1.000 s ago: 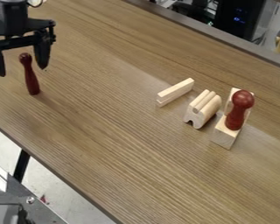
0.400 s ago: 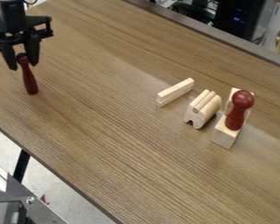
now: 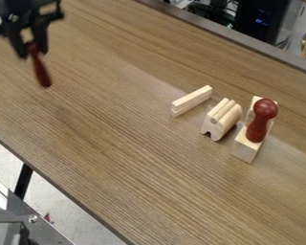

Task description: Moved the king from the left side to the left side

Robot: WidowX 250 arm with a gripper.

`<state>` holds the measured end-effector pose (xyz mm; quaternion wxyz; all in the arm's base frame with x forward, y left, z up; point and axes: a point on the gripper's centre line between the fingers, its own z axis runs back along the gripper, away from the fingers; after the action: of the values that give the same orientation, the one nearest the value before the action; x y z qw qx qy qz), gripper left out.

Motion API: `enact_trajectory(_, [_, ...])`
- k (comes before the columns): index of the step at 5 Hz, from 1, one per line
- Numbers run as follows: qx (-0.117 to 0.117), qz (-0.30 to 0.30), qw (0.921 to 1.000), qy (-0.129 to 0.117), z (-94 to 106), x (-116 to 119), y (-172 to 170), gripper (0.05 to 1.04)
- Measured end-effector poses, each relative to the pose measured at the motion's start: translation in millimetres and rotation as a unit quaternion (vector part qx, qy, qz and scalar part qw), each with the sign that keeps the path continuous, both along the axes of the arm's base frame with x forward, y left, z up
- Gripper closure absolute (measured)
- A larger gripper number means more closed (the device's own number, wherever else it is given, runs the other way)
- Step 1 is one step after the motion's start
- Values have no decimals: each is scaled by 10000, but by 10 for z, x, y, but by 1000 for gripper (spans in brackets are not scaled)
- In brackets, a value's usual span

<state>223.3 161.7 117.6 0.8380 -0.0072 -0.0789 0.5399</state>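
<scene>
The black fingers [image 3: 18,45] are clamped on the top of the thin red pin [image 3: 40,69], in the upper left of the frame. I think this pin is the king. It hangs down at a tilt, with its low end toward the middle of the frame, and it looks to be up off the worktop [image 3: 136,167].

The job now, I think, is to carry the pin to a new spot on the left side. It is best to go slow, so it does not swing. The grip is high up, so the long low part could tip or turn. Keep the squeeze firm. Get the pin straight up before it comes down, or it may land on one edge and fall over. Let it touch down softly and stand flat, then let go and lift straight up, so no finger bumps it.

The wood stick [image 3: 191,100], the small wood block [image 3: 223,118] and the fat red peg [image 3: 257,127] are well apart from it, on the right. Keep away from them.
</scene>
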Motion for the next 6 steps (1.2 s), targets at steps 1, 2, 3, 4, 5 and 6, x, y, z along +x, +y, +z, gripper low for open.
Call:
enact_trajectory(1, [-81, -541, 9980, -310, 329, 64, -376, 785])
enact_trajectory(2, [-69, -1706, 9838, -553, 794, 227, -893, 785])
enact_trajectory(3, [-74, -2809, 9584, -497, 925, 388, -1406, 785])
enact_trajectory(4, [45, -3671, 9295, -354, 896, 548, -1876, 785])
enact_trajectory(5, [98, -4252, 9047, -253, 803, 733, -2380, 785])
enact_trajectory(6, [180, -4713, 8816, -182, 642, 936, -2758, 785])
